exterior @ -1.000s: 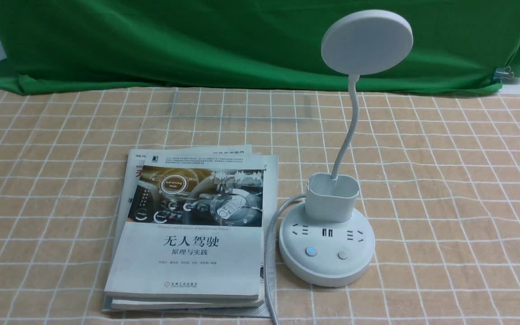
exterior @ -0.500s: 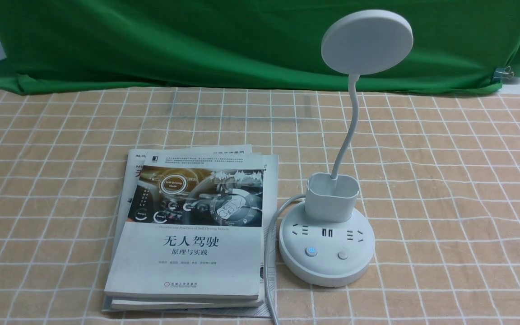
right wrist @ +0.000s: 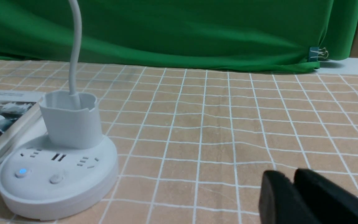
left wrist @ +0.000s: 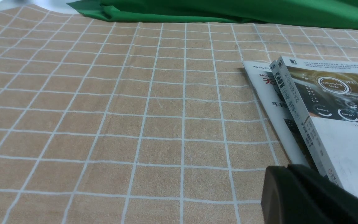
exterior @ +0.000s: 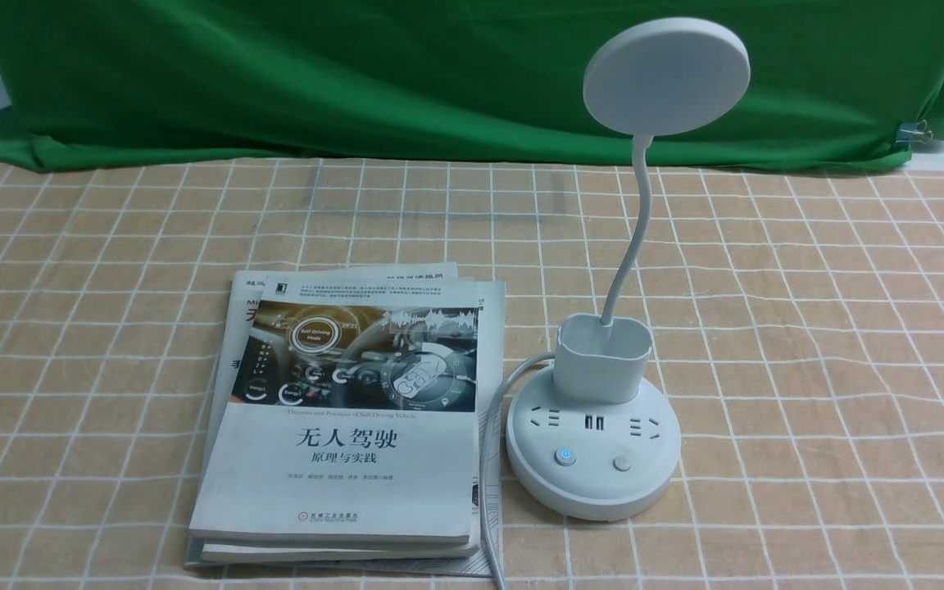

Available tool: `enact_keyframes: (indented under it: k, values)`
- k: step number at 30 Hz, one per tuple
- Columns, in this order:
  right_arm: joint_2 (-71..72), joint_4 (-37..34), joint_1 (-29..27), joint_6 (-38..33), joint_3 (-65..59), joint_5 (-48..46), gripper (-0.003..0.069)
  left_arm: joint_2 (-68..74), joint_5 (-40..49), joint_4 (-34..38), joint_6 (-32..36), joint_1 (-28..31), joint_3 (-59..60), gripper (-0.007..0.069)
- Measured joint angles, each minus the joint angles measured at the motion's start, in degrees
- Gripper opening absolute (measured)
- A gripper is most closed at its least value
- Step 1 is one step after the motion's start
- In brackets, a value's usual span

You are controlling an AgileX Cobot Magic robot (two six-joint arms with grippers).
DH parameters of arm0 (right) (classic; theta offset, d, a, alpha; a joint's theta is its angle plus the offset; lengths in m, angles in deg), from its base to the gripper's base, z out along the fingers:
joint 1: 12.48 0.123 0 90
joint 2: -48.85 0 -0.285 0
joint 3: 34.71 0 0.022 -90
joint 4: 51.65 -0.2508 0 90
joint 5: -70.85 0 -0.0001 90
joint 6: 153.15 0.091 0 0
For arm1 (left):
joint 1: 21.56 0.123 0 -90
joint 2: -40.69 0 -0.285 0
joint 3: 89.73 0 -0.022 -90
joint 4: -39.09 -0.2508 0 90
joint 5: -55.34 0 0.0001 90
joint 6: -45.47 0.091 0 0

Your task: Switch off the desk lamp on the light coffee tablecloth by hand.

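Observation:
The white desk lamp [exterior: 595,467] stands on the light coffee tablecloth [exterior: 808,328], right of centre. Its disc head [exterior: 666,75] sits high on the bent neck above the cup holder [exterior: 603,359]. The base's left button [exterior: 565,456] glows blue; the right button [exterior: 622,464] is unlit. In the right wrist view the lamp base [right wrist: 57,177] lies well off to the side of my right gripper [right wrist: 291,179], which is slightly open and empty, low over the cloth. My left gripper [left wrist: 287,169] is shut and empty beside the books' corner.
A stack of books [exterior: 349,426] lies just left of the lamp, and also shows in the left wrist view [left wrist: 337,124]. The lamp's white cable [exterior: 488,459] runs between books and base to the front edge. A green backdrop cloth [exterior: 357,74] hangs behind.

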Motion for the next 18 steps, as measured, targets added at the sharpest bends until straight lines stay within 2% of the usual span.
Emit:
enact_keyframes:
  k: [18]
  values:
    - [0.0,0.0,0.0,0.0,0.0,0.0,0.0137,0.0,0.0,-0.1,0.0,0.1,0.0,0.0005]
